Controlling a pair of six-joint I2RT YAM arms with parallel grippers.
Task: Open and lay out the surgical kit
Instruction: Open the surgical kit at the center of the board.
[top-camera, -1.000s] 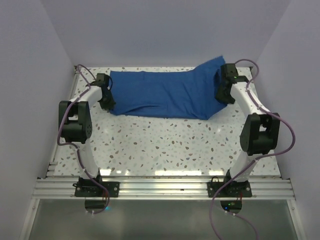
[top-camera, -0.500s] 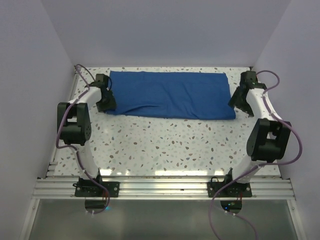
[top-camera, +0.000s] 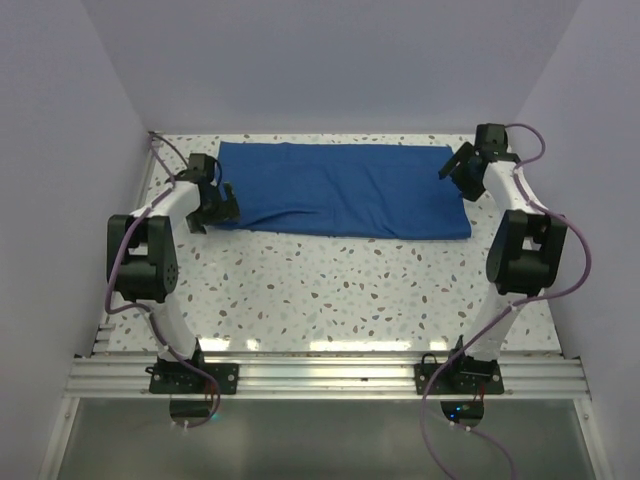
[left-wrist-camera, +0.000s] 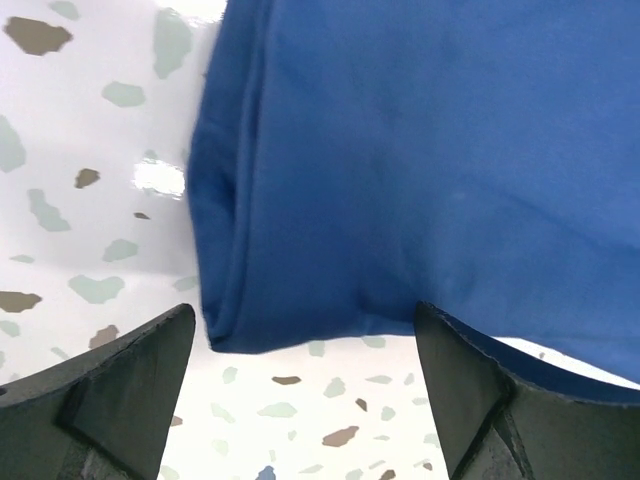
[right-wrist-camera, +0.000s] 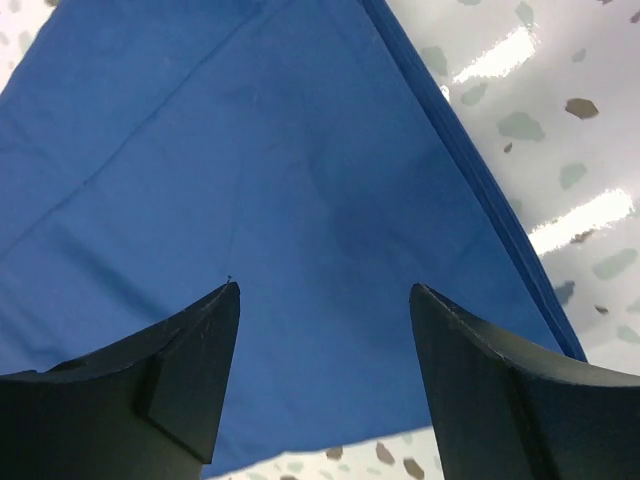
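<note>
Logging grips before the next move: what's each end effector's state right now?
Left end effector: open, holding nothing, at the blue cloth wrap's folded end.
Right end effector: open, holding nothing, above the cloth wrap.

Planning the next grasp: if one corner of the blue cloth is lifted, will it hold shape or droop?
Likely droops: the blue cloth lies flat with soft creases. Its rounded left edge shows folded layers, so they may separate when lifted. Pushed, it would probably slide on the glossy table.
</note>
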